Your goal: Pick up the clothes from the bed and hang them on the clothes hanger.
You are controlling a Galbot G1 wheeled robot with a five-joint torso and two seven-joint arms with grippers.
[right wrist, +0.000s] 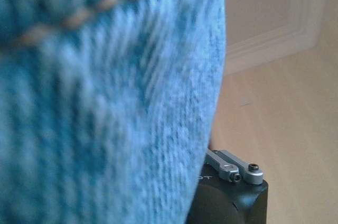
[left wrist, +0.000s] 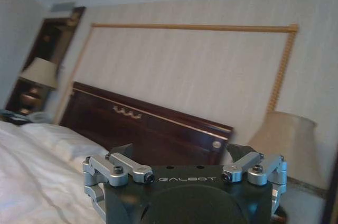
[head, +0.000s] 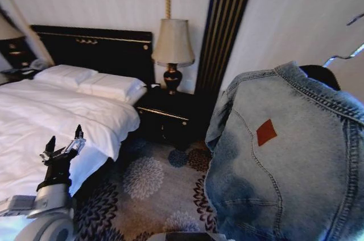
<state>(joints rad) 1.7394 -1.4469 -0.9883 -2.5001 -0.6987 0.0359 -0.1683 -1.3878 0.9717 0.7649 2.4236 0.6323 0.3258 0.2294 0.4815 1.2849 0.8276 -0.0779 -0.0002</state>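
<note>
The clothes, one light blue denim jacket with a small brown patch, hang up in the air at the right, back side toward me, off the bed. A dark shape sits inside its collar, and a thin hook that seems to belong to the clothes hanger shows just above it. In the right wrist view the denim lies right against the camera and covers most of my right gripper. Over the bed's near corner, my left gripper is raised and open, holding nothing.
The bed has white pillows and a black headboard. A dark nightstand with a lamp stands between the bed and the jacket. Patterned carpet lies in front. A second thin hook shows at the far right.
</note>
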